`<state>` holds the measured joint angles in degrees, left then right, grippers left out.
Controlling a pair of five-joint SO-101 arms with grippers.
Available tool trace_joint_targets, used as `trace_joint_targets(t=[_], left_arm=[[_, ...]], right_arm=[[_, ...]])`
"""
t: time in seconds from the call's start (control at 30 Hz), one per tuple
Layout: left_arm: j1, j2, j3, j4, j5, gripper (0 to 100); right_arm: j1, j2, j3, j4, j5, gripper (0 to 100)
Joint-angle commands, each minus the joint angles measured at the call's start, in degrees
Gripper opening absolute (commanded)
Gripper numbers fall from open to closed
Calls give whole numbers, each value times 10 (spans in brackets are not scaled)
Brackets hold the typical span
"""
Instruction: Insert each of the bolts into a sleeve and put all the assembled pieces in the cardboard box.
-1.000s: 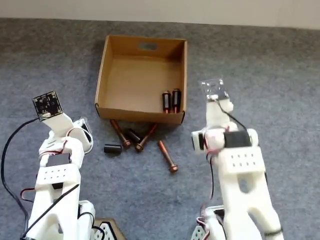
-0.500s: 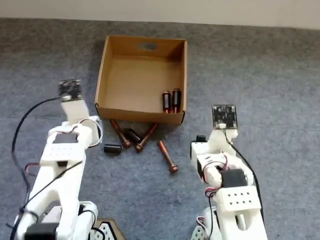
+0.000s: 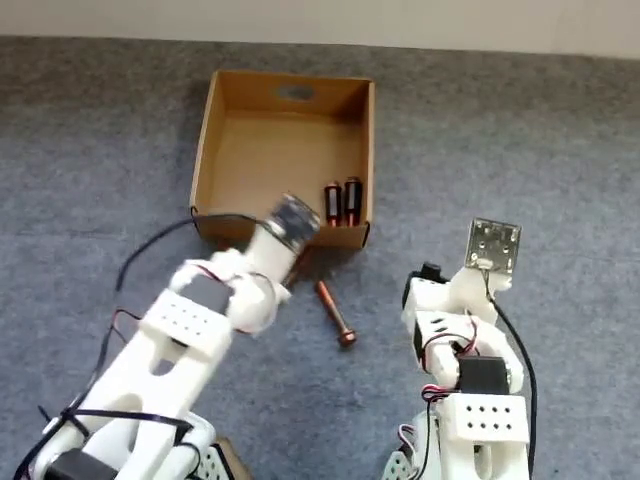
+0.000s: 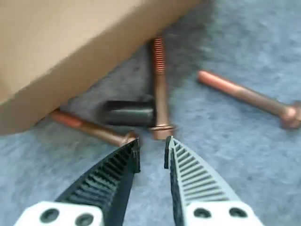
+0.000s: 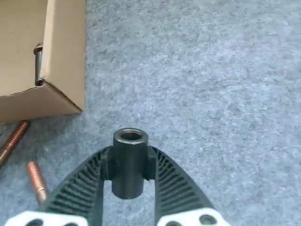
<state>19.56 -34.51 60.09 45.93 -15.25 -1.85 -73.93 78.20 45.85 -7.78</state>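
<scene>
Carpet covers the bench (image 3: 560, 130) in grey, and the cardboard box (image 3: 270, 160) sits open at its far middle. The left arm (image 3: 190, 330) stretches forward to the box's near wall, while the right arm (image 3: 470, 380) is folded back, well apart from the box on its right. The left pincer (image 4: 151, 150) hangs low over the carpet, jaws parted by a narrow gap with nothing between them. The right pincer (image 5: 129, 155) is clamped on an upright sleeve (image 5: 128, 179) whose bore faces up. Two assembled pieces (image 3: 333, 203) lie side by side in the box's near right corner. Just past the left pincer's tips is the head of a middle bolt (image 4: 159, 84), whose shank runs toward the box wall. A second bolt (image 4: 91, 128) lies slanted beside it, and a loose bolt (image 3: 333, 313) rests apart on the carpet. A lying sleeve (image 4: 129, 113) touches the middle bolt's side.
</scene>
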Motion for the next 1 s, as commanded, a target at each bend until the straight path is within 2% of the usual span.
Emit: trace_joint_targets(t=[0.0,0.13,0.2,0.37,0.53,0.73,0.97], left_arm=[[43,-16,0,-33,-5,108],[65,-12,-24,-31,-5,109],[66,14,-62,1,-5,109],[68,145,-225,148,-5,109],[125,240,-337,249,-18,109],[179,308,-352,251,-124,108],[177,359,-352,191,-207,105]], right_arm=[[8,-12,-2,-7,-6,5],[8,-12,-2,-7,-7,5],[8,-13,4,-7,-7,5],[8,-13,8,-9,-7,5],[18,-13,7,-9,-7,5],[102,-13,3,-9,-74,5],[111,-13,3,-10,-80,5]])
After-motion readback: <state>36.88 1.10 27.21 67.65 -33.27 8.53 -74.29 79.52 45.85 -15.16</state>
